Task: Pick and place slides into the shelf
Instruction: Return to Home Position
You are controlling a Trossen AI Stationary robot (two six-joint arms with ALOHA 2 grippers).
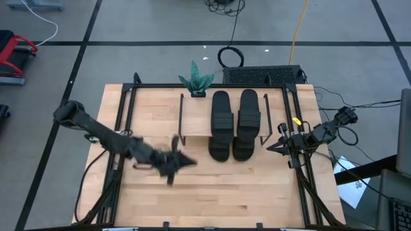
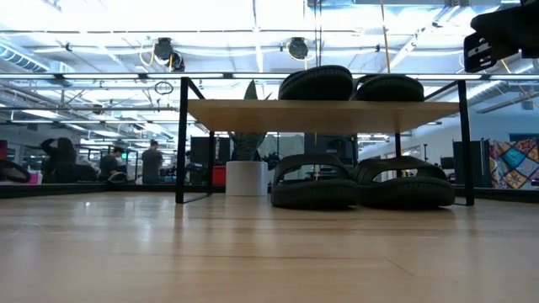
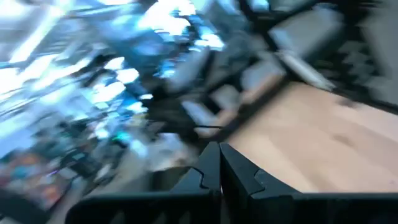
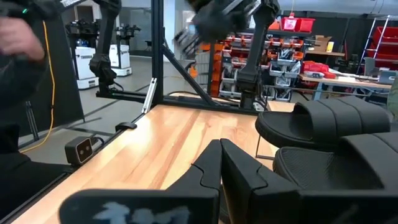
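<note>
The upper slides (image 2: 316,84) lay side by side on the top board of the shelf (image 2: 244,114) and the lower slides (image 2: 313,189) sat directly beneath, toward the edge of the table (image 1: 212,199) by the potted plant (image 1: 196,80), right of centre. The right gripper (image 1: 271,147), fingers pressed together and empty, hung just beside the shelf's right end near the table's right edge. The left gripper (image 1: 183,160), likewise closed on nothing, hovered over the table's left-centre, apart from the slides.

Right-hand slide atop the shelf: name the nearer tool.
Right. The right tool sits just off the shelf's right end, near that slide; the left tool is off its near left corner.
</note>
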